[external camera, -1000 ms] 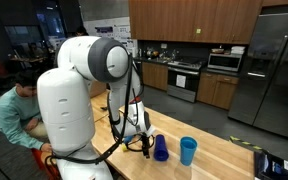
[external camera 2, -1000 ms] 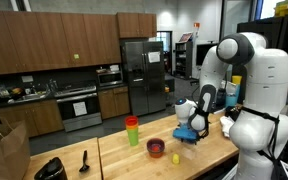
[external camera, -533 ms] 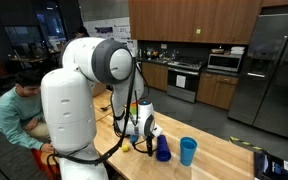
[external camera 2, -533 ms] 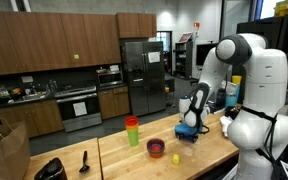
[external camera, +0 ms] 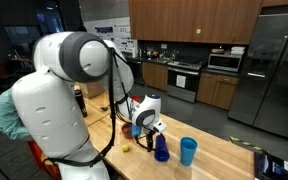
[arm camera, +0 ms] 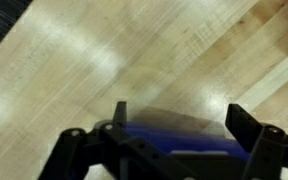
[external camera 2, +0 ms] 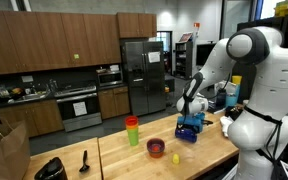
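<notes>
No text, brand, number or sign is legible in any view. In an exterior view, the white printed sheets (external camera: 106,33) on the wall behind the light wooden table top (external camera: 224,155) carry marks too small to read. The dark flat packet with a blue patch (external camera: 275,164), lying at the corner of that table top, bears pale print that is likewise too blurred to make out.
</notes>
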You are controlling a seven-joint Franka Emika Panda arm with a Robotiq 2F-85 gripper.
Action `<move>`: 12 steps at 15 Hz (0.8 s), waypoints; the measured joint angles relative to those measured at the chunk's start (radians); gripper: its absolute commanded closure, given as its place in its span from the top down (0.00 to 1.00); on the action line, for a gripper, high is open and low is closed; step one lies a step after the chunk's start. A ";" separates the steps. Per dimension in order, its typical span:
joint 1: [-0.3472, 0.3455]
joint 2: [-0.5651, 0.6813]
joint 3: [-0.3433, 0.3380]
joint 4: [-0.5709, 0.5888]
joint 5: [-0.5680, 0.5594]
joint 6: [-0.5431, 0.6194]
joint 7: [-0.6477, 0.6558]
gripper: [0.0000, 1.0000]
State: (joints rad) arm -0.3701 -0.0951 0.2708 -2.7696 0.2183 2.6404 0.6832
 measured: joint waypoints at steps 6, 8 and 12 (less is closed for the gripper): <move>0.080 -0.261 -0.175 -0.002 -0.156 -0.178 0.051 1.00; 0.076 -0.289 -0.198 -0.002 -0.183 -0.179 0.065 1.00; 0.065 -0.280 -0.216 -0.004 -0.212 -0.170 0.102 1.00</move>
State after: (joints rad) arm -0.3052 -0.3747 0.0547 -2.7736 0.0059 2.4708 0.7850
